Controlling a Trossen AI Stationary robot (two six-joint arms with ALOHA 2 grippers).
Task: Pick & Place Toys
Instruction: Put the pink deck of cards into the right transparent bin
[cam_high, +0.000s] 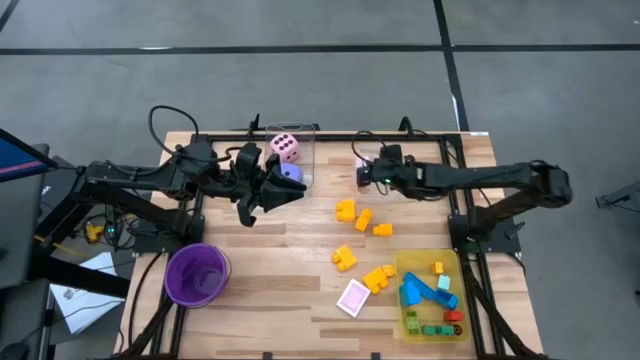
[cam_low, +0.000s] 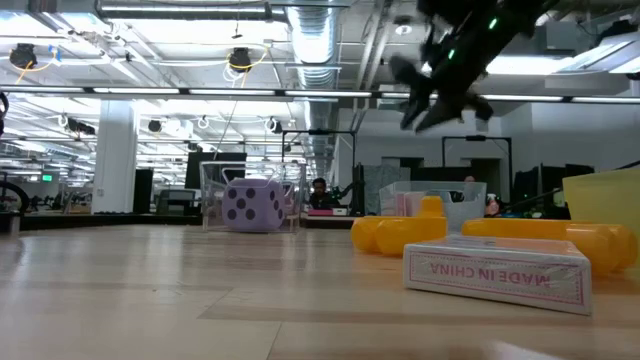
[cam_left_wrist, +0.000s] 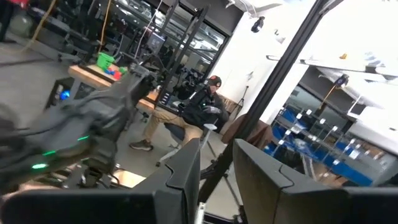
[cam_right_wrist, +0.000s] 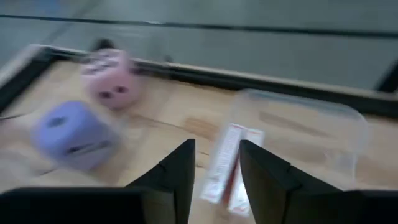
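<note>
With both dice, pink and purple, lying in the clear box and yellow blocks left on the surface, a next pick is judged due from the empty, narrowly parted right gripper, while the left gripper, likewise narrow and empty, is held beside the box.

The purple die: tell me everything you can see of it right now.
The purple die is a pale lavender cube with rounded corners and darker purple dots, smooth like plastic or foam. It rests flat on the wooden table at its far side, inside a clear box, with the pink die close behind it. In the high view the left gripper is just beside it, partly covering it. They do not touch.
</note>
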